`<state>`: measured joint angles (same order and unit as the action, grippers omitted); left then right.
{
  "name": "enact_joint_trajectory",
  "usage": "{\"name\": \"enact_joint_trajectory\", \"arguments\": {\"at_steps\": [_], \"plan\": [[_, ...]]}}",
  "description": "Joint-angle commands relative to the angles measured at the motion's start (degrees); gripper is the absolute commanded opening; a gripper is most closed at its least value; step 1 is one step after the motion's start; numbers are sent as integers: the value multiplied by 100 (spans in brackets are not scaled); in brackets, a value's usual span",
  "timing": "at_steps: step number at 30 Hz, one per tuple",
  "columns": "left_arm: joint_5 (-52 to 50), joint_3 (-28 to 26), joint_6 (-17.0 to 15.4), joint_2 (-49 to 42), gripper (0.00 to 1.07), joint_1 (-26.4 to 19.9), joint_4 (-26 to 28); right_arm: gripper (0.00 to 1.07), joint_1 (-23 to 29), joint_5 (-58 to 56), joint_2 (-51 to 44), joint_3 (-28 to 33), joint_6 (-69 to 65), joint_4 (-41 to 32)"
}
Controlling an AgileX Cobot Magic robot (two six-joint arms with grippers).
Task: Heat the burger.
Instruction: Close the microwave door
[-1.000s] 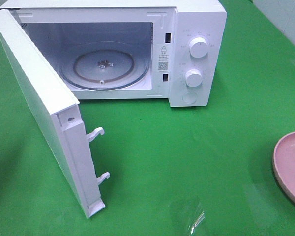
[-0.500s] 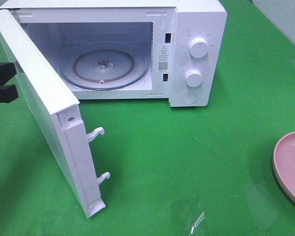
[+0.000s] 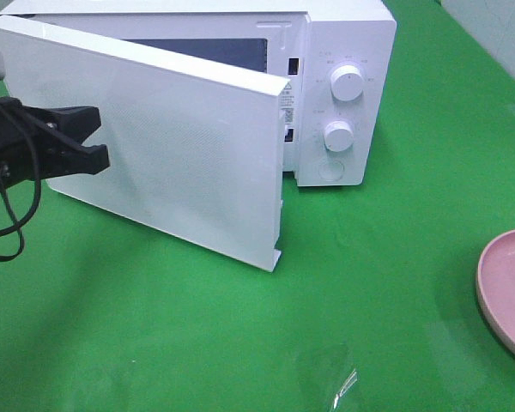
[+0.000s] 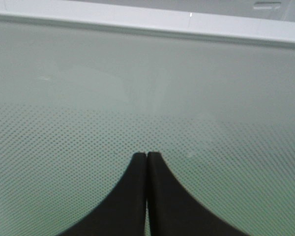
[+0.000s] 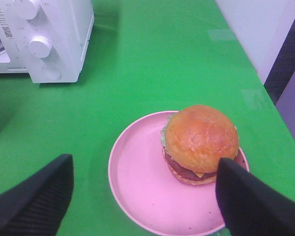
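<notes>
The burger (image 5: 200, 140) sits on the right part of a pink plate (image 5: 137, 182), seen in the right wrist view; my right gripper (image 5: 145, 164) hovers above the plate, open, with nothing between its fingers. In the exterior view only the plate's edge (image 3: 506, 292) shows at the right; the burger and right gripper are out of frame. The white microwave (image 3: 343, 86) stands at the back, its door (image 3: 180, 146) half swung in. My left gripper (image 3: 99, 137) is shut, and its joined tips (image 4: 146, 156) rest against the door's outer face (image 4: 147, 73).
Two white knobs (image 3: 348, 83) and a round button are on the microwave's right panel. The green table ends close to the right of the plate (image 5: 265, 98). A glint of clear film (image 3: 335, 378) lies near the front edge.
The left gripper came in from the left and the door swung from wide open to about half closed, hiding the glass turntable. The plate has not moved.
</notes>
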<state>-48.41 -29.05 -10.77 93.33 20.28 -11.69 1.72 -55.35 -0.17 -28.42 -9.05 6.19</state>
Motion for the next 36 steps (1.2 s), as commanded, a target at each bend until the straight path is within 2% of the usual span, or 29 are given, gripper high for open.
{"name": "enact_joint_trajectory", "arguments": {"at_steps": [1,3,4,9,12,22,25,27,32,34,35,36], "plan": [[-34,-304,40,178,0,218,292,76,-23,34,-155,11,17,-11],[-34,-304,40,178,0,218,292,76,-23,34,-155,11,17,-11],[-23,-539,40,372,0,384,441,76,-23,34,-155,11,17,-11],[120,-1037,57,693,0,670,682,76,-23,34,-155,11,17,-11],[126,-1226,57,842,0,756,756,76,-23,34,-155,11,17,-11],[327,-2338,57,1610,0,1220,1043,76,-23,34,-155,11,17,-11],[418,-2532,57,1736,0,1266,1106,76,-23,34,-155,11,17,-11],[441,-2871,52,1931,0,1324,1215,76,-23,34,-155,11,17,-11],[464,-3071,63,2005,0,1324,1266,76,-23,34,-155,11,17,-11],[561,-3277,218,2074,0,1318,1627,76,-23,34,-155,11,17,-11],[561,-3277,218,2074,0,1318,1627,76,-23,34,-155,11,17,-11],[567,-3323,390,2074,0,1318,1788,76,-23,34,-155,11,17,-11]]}}
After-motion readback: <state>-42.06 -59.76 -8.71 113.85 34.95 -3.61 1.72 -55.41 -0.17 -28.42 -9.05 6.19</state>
